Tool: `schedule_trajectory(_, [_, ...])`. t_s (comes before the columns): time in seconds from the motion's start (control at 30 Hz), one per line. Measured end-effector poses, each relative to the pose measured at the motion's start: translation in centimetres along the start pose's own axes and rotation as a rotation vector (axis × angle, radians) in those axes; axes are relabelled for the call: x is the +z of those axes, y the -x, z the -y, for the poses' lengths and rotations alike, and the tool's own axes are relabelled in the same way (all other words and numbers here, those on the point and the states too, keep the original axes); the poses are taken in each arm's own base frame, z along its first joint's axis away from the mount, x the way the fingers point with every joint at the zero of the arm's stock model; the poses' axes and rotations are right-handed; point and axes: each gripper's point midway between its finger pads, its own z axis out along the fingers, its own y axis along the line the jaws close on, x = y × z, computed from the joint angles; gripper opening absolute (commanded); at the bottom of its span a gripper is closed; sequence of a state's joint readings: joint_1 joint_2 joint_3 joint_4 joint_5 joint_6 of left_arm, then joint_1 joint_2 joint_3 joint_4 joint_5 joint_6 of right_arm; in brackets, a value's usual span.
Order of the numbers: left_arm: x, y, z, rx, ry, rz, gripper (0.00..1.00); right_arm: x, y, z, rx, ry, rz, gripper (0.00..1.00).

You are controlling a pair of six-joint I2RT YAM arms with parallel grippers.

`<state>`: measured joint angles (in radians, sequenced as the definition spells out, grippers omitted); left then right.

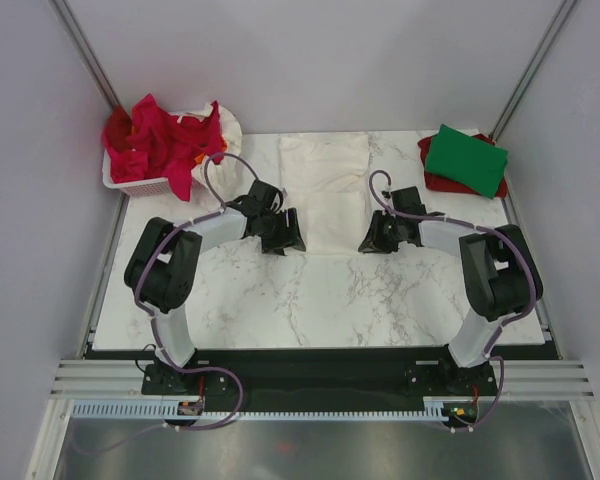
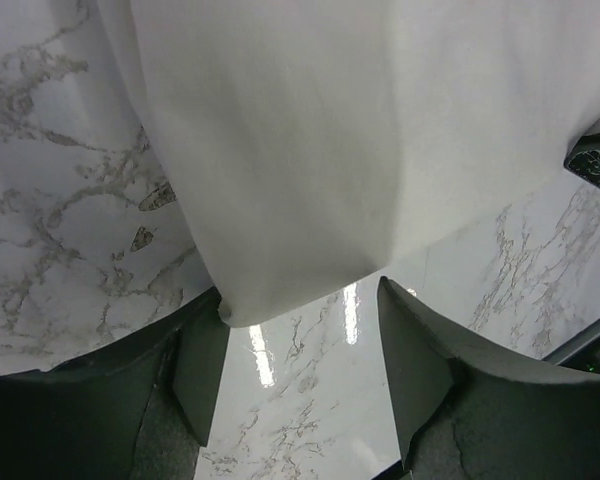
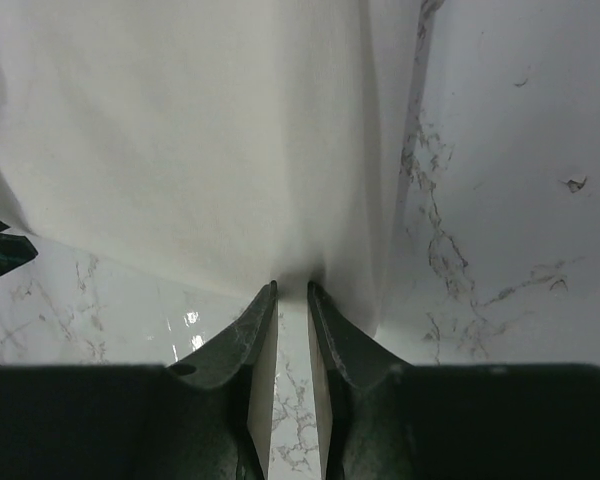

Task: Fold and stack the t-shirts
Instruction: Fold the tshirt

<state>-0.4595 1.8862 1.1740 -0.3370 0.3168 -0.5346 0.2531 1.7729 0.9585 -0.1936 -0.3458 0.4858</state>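
White tee point(image 1: 325, 190) lay folded on table point(image 1: 280, 300), far-edge middle. Left jaws open at near corner; right jaws near-shut at hem, grip unclear. Risk: uneven pinch skewing fold.

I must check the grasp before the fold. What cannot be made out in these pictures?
Right wrist view: whether the right gripper pinches the long white cotton t-shirt; its fingertips cover the hem.
Top view: the jaws of the left gripper, hidden under its black body.
Top view: how many crumpled red garments fill the white plastic basket; they overlap.
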Motion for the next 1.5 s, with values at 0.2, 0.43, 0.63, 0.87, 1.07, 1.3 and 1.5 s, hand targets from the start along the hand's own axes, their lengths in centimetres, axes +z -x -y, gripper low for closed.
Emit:
schedule_trajectory(0.2, [-0.9,-1.2,-0.3,-0.004,-0.028,0.046,0.65,-0.2,0.0,-0.1,-0.018,0.021,0.044,0.42])
schedule_trajectory(0.43, [-6.7,-3.3,1.3,0.044,-0.033,0.120,0.59,-1.5,-0.2,0.5,-0.030,-0.031,0.041,0.51])
schedule_trajectory(0.63, [-8.3,0.8,4.5,0.083,-0.090,0.234,0.52,-3.5,0.4,-0.4,-0.044,-0.056,0.025,0.53])
schedule_trajectory(0.87, [-2.3,-0.2,4.7,0.081,-0.087,0.144,0.49,-4.6,2.7,-2.1,-0.073,-0.027,0.077,0.52])
schedule_trajectory(1.07, [0.6,-2.0,3.3,0.068,-0.063,0.088,0.49,-1.5,1.1,0.4,-0.057,-0.085,0.001,0.49])
schedule_trajectory(1.3, [0.3,-3.1,1.8,0.059,-0.077,0.122,0.49,-1.2,-0.1,0.9,-0.059,-0.047,0.052,0.49])
schedule_trajectory(1.5, [-1.6,-5.1,-0.4,0.040,-0.061,0.139,0.49,-2.3,-2.4,1.1,-0.071,-0.027,0.078,0.50])
